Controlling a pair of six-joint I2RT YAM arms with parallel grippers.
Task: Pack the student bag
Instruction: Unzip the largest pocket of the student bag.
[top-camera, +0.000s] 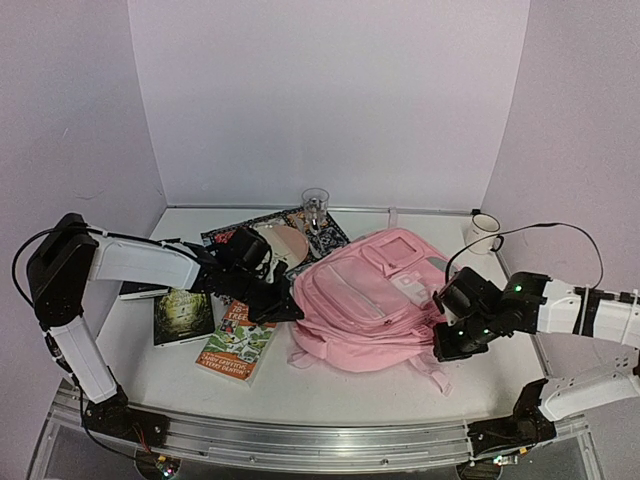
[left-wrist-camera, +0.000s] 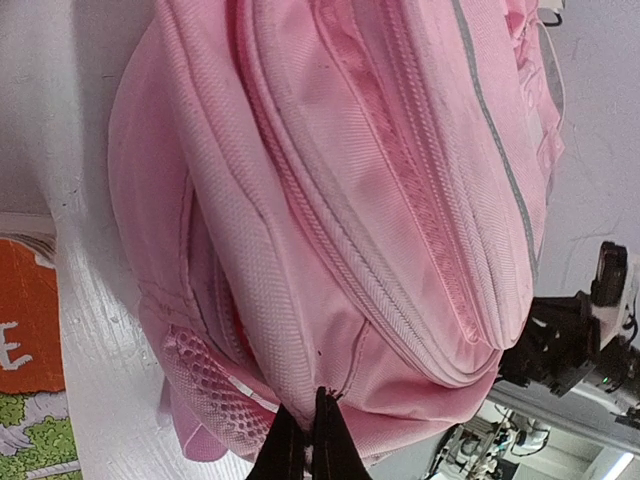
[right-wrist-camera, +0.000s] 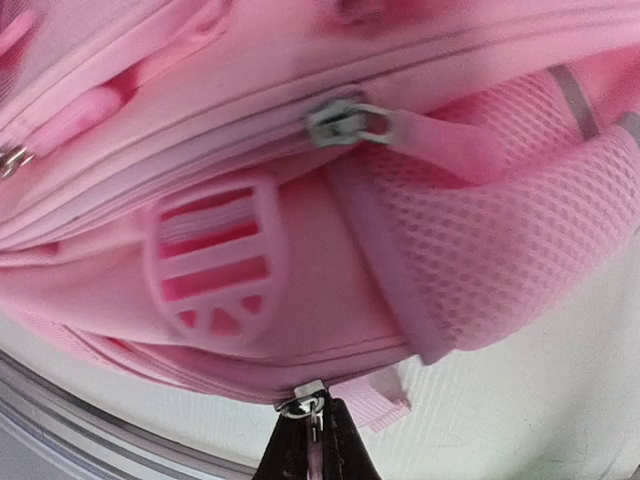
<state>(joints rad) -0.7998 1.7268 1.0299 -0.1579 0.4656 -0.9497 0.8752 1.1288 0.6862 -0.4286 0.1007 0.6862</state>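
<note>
The student bag, a large pink backpack, lies flat in the middle of the table. My left gripper is at the bag's left edge, shut on a fold of its pink fabric. My right gripper is at the bag's right edge, shut on a metal zipper pull with a pink tab. A second zipper slider and a mesh side pocket show in the right wrist view. The bag's zips look closed.
Books and a dark booklet lie left of the bag. A patterned book with a round pinkish item and a clear glass sit behind. A white mug stands at the back right.
</note>
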